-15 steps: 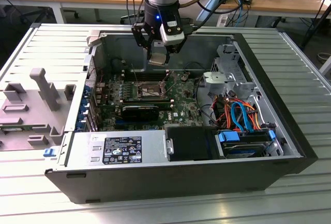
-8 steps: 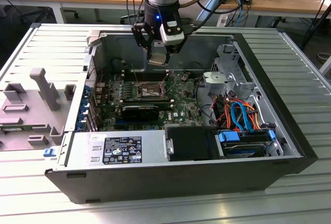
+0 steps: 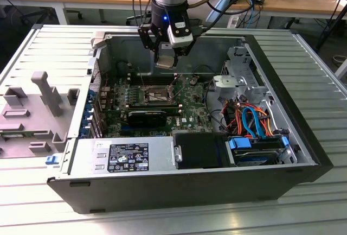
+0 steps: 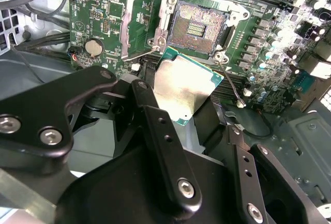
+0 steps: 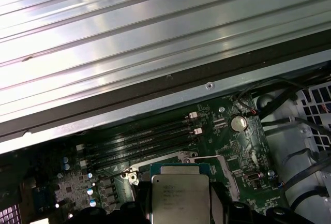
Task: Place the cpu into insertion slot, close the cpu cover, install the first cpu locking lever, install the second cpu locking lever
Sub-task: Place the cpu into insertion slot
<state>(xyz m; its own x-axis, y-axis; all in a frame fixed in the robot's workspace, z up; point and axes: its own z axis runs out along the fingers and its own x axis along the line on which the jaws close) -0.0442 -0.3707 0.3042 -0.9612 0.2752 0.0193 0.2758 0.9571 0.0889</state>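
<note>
The pincer is gripping the chip by two edges. The chip is hanging level over the board, the open socket lying just beyond it.

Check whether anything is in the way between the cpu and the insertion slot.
Nothing visible is. The hand holds the cpu above the board, short of the insertion slot, whose contacts lie bare; the cpu cover is swung open to one side of it.
</note>
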